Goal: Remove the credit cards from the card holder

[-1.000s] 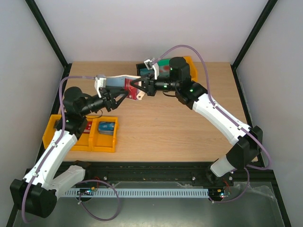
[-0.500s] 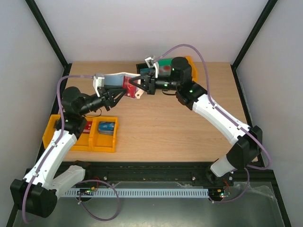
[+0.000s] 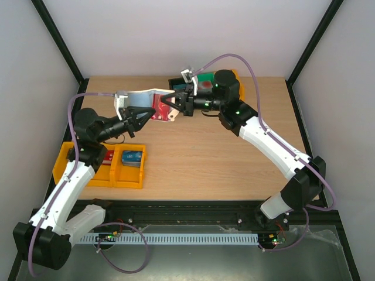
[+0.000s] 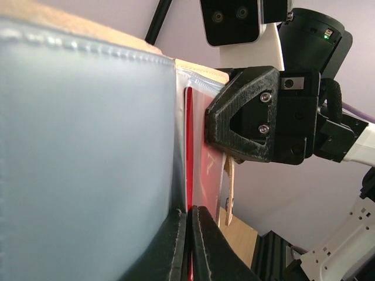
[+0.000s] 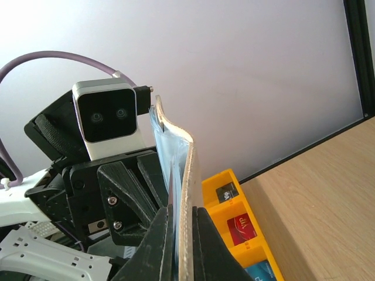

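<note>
Firmly, left fingers pinch the glossy red card, right fingers the stitched card holder.

Left gripper and right gripper both clamped, tips close together

In the left wrist view the card holder is very close and blurred, and it is cut off at the left and bottom edges. The red card shows much of its face through the clear plastic; its lettering is hidden.

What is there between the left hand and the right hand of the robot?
In the top view, the card holder with a red card spans from left hand to right hand.
</note>
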`<state>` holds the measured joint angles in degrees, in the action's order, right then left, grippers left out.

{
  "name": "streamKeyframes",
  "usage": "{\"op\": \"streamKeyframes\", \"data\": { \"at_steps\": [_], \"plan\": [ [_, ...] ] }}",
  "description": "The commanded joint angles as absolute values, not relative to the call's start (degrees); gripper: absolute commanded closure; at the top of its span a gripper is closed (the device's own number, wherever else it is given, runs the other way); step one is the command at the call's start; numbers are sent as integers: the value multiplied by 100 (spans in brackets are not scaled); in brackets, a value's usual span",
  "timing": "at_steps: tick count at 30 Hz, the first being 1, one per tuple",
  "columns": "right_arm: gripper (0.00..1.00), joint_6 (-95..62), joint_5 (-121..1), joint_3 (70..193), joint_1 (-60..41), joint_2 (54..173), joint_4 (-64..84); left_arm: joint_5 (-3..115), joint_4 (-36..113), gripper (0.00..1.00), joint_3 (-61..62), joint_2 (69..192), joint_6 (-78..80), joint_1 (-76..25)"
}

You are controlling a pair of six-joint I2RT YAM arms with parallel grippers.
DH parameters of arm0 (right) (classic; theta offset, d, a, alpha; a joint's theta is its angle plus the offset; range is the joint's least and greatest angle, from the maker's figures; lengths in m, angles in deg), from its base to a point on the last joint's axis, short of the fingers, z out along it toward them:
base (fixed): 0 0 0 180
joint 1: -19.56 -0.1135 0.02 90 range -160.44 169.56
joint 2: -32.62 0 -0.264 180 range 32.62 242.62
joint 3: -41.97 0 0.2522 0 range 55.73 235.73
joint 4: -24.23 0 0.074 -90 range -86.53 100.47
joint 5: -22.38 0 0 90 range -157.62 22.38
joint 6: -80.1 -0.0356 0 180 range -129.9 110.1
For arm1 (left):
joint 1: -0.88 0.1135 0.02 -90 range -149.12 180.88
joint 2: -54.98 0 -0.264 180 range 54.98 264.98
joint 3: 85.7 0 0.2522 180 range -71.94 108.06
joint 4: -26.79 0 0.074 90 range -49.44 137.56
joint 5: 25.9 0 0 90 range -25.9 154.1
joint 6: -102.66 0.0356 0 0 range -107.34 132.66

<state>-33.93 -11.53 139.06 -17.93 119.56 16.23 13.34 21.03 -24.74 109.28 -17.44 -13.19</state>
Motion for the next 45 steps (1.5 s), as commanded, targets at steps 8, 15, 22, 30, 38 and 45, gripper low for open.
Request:
{"op": "streamKeyframes", "data": {
  "at_steps": [8, 15, 22, 30, 38, 45],
  "plan": [
    [73, -3227, -542, 13866, -1886, 12025, 1709, 1373, 2000, 98, -2513, 10600, -1571, -1390],
    [63, -3451, -121, 13658, -1683, 11907, 1891, 1364, 1827, 98, -2614, 10545, -1687, -1162],
    [68, -3542, 220, 13585, -1524, 11869, 1716, 1280, 1759, 98, -2647, 10524, -1709, -1107],
    [98, -3505, 214, 13580, -1492, 11845, 1605, 961, 1617, 98, -2648, 10563, -1822, -1107],
    [98, -3445, 474, 13728, -1454, 11887, 1555, 534, 1504, 88, -2627, 10703, -2079, -1107],
    [98, -3409, 638, 13740, -1390, 11910, 1555, 453, 1559, 96, -2609, 10675, -2143, -970]
  ]
}}
